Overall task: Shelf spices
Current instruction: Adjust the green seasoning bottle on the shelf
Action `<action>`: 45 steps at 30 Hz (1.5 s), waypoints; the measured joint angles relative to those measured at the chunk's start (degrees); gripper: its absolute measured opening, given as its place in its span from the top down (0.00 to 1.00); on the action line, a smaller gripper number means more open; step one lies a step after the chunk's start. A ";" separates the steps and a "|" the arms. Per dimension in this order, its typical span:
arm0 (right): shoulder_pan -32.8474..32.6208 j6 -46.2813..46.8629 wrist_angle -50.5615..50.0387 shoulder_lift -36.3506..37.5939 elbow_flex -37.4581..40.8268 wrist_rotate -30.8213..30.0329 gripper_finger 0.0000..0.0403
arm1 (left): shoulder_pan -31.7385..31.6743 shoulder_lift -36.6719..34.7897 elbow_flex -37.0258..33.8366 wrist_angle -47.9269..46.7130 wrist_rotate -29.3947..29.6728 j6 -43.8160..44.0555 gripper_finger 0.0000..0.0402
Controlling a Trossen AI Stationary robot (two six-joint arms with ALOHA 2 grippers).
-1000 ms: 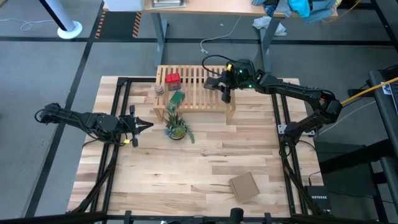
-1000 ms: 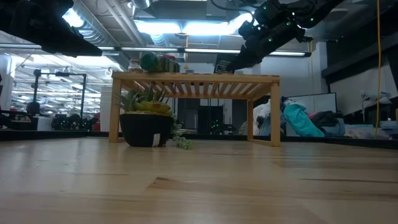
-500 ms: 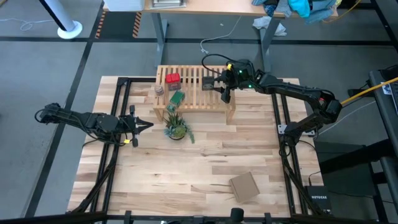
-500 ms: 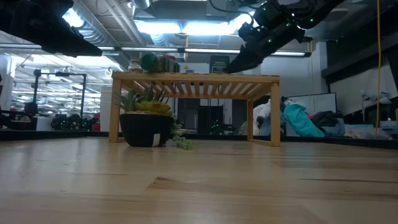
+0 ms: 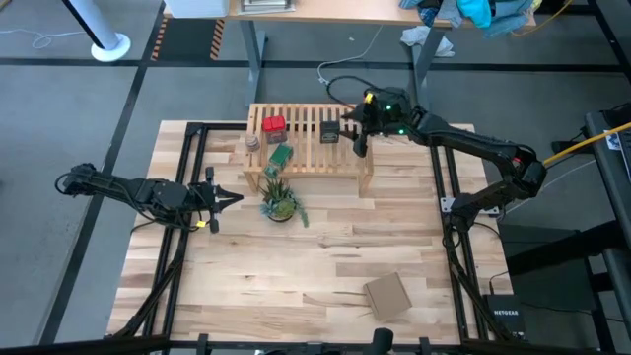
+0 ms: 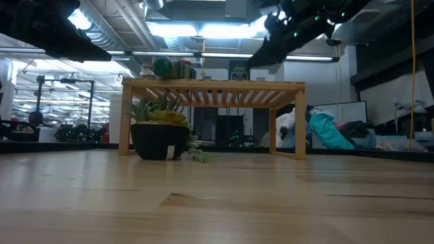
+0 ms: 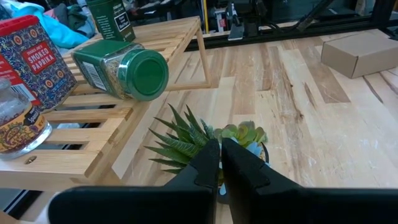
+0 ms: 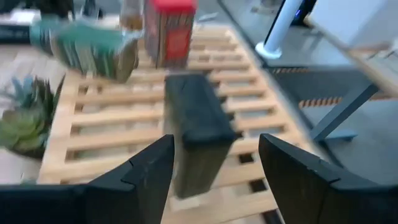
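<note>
1. Black fingers of the right tool (image 8: 211, 168) stand apart, one to each side of the dark tin (image 8: 198, 130), with clear gaps to it; nothing is held. In the high view this tool (image 5: 357, 126) sits over the right half of the shelf (image 5: 340, 163).
2. The dark tin stands upright on the slats, free of the fingers, so I judge the step in hand to be the release of this tin.
3. Farther along the shelf, the red tin (image 5: 273, 125) stands upright near the back edge, the green-capped jar (image 7: 121, 67) lies on its side close to the front edge, and the small clear jar (image 7: 17, 124) stands at the left end.
4. All four spices are on the shelf, so the task looks close to done, save for the tipped jar.
5. The plant (image 5: 279, 200) sits on the table (image 5: 325, 256) just in front of the shelf; a cardboard box (image 5: 387, 295) lies well apart, near the front.
6. The left tool (image 7: 220, 163) has its fingers together, empty, waiting at the table's left side.
7. Next move, as I judge it: lift the right tool straight up, so neither finger clips the tin and topples it.
</note>
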State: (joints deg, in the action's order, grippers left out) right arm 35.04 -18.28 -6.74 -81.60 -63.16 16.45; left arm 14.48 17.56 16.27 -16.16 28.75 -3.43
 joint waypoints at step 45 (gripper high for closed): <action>-25.41 4.45 21.70 -10.88 -2.13 -9.74 0.40 | 0.00 0.03 0.00 0.00 0.00 0.01 0.97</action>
State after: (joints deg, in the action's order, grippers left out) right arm 9.63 -13.83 14.95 -92.48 -65.29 6.71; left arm 14.48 17.58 16.27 -16.16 28.75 -3.42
